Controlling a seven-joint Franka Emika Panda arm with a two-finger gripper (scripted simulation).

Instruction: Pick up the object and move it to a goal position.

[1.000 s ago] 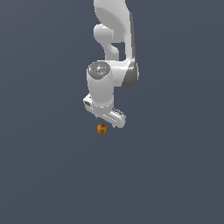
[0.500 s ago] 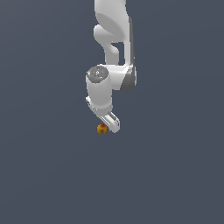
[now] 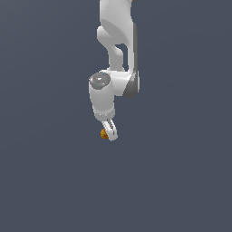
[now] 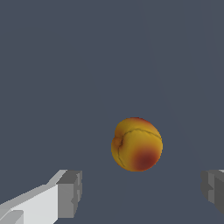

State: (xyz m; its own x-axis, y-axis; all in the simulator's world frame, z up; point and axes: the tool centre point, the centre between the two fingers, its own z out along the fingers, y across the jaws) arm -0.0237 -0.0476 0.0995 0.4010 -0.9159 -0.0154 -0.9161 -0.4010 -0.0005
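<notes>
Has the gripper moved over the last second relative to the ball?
Yes. The gripper has come down and turned; its fingers are still above the ball, which has stayed where it was in the exterior view.

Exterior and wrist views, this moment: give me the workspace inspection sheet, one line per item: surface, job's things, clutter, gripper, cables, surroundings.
Surface: plain dark grey-blue floor, no marks or edges seen.
Job's things: one small orange-yellow ball with a red patch and a crease, resting on the floor; in the exterior view it sits at the gripper's tip.
Clutter: nothing seen.
Gripper: white gripper pointing down over the ball, jaws wide open, one grey pad on each side; neither pad touches the ball, which lies slightly ahead of the line between them.
Cables: nothing seen.
Surroundings: only the white arm reaching down from the top of the exterior view; no goal marker seen.
</notes>
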